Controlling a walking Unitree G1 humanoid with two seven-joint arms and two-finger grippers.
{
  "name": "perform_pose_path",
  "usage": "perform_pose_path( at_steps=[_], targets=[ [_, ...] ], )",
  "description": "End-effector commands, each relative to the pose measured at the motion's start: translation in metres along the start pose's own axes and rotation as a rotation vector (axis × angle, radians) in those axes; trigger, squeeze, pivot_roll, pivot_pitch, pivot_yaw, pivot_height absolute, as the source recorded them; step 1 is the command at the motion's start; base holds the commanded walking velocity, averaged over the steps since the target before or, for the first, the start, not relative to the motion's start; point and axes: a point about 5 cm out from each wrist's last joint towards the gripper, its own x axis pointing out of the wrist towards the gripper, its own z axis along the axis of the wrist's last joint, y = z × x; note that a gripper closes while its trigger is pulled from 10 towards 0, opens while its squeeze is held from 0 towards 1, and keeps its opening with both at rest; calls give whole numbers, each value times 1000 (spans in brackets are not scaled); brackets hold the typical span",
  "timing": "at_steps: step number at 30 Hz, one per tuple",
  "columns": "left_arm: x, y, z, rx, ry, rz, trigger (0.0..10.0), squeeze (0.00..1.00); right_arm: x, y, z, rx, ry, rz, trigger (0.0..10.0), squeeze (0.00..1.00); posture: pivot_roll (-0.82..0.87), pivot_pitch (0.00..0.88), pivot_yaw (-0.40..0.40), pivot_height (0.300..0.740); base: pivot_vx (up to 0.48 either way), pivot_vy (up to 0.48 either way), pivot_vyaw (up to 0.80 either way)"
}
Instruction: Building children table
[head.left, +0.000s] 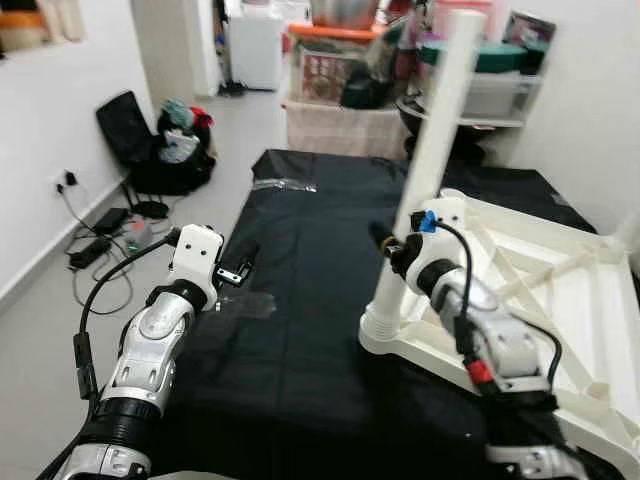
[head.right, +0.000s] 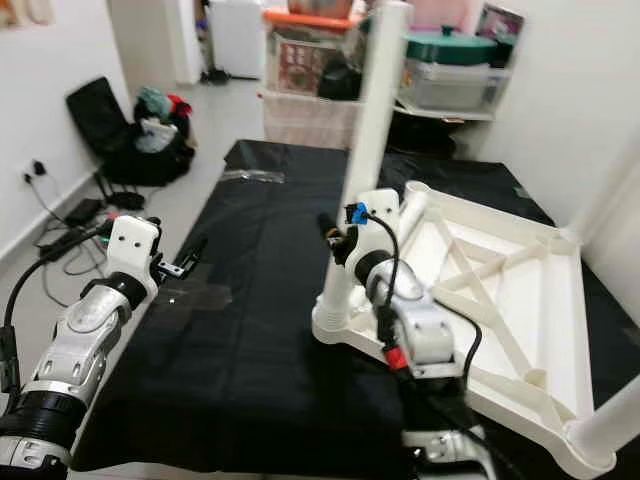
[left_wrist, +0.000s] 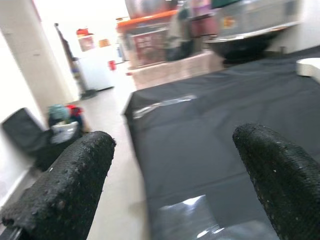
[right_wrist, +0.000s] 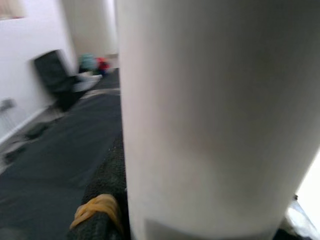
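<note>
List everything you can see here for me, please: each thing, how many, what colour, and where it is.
Table top: one, white, lying upside down on the right of the black sheet.
Table legs: three, white, standing upright in the table top's corner sockets.
Black sheet: one, spread over a table in the middle.
Clear tape: two strips, stuck on the sheet.
Black bag: one, by the left wall, with clothes on top.
Cables and chargers: several, black, on the floor at the left wall.
Storage boxes and shelf: several, mixed colours, at the back.
Left gripper: one, black fingers open, above the sheet's left edge.
Right gripper: one, black, against the near-left table leg.
</note>
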Motion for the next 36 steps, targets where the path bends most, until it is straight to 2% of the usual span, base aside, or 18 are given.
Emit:
perform_pose_path(
  at_steps=[1,6,7,9,10,12,13,14,15,17,18,20,23,26,32,33,34,36],
  targets=[
    [0,-2,-6,16,28,-1,10000,0,-11,-18,-25,-63,101,-212,0,0,67,0,-73,740,0,0,0],
    [1,-2,-6,20,34,1,10000,0,-12,-10,-23,-59,90,-194,0,0,67,0,-73,740,0,0,0],
    [2,-1,-6,20,36,4,10000,0,-10,-9,-19,-67,69,-174,4824,0,63,0,-76,740,0,0,0],
    [2,-1,-6,20,36,4,10000,0,-10,-9,-19,-67,69,-174,4824,0,63,0,-76,740,0,0,0],
    [2,0,-7,21,37,7,10000,0,-10,-9,-13,-65,42,-169,10000,1000,64,0,-77,740,0,0,0],
    [0,-1,-9,17,44,11,10000,0,-7,-5,1,-84,9,-100,10000,1000,64,0,-83,740,0,0,0],
    [-1,-2,-9,16,46,11,10000,0,-6,-3,8,-60,-24,-65,10000,690,65,0,-84,740,0,0,0],
    [-1,-2,-9,16,46,11,10000,0,-6,-3,8,-60,-24,-65,10000,690,65,0,-84,740,0,0,0],
    [-2,-2,-10,15,47,11,10000,0,-7,-2,14,-42,-45,-50,10000,0,65,0,-84,740,0,0,0],
    [-2,-3,-10,15,48,12,10000,0,-6,0,18,-45,-65,15,10000,0,65,0,-83,740,0,0,0],
    [-2,-2,-10,16,49,11,10000,0,-2,-1,25,-14,-94,173,10000,0,67,0,-83,740,0,0,0],
    [-1,-2,-10,17,50,10,10000,0,0,-2,31,3,-114,281,10000,0,67,0,-83,740,0,0,0],
    [0,-2,-10,17,50,8,10000,0,5,-16,41,31,-150,432,10000,0,67,0,-79,740,0,0,0],
    [2,-4,-10,19,51,-3,10000,0,14,-36,38,27,-27,675,10000,0,73,0,-86,740,0,0,0],
    [2,-5,-10,23,53,-10,10000,0,21,-42,29,31,50,766,10000,0,84,0,-92,740,0,0,0],
    [2,-4,-10,24,55,-9,10000,0,23,-40,24,33,66,779,3020,0,91,0,-94,740,0,0,0],
    [1,-4,-10,25,56,-8,10000,0,24,-38,21,42,72,776,0,0,95,0,-95,740,0,0,0],
    [1,-3,-10,27,56,-7,10000,0,26,-37,17,45,81,760,0,0,99,0,-96,740,0,0,0]
  ],
)
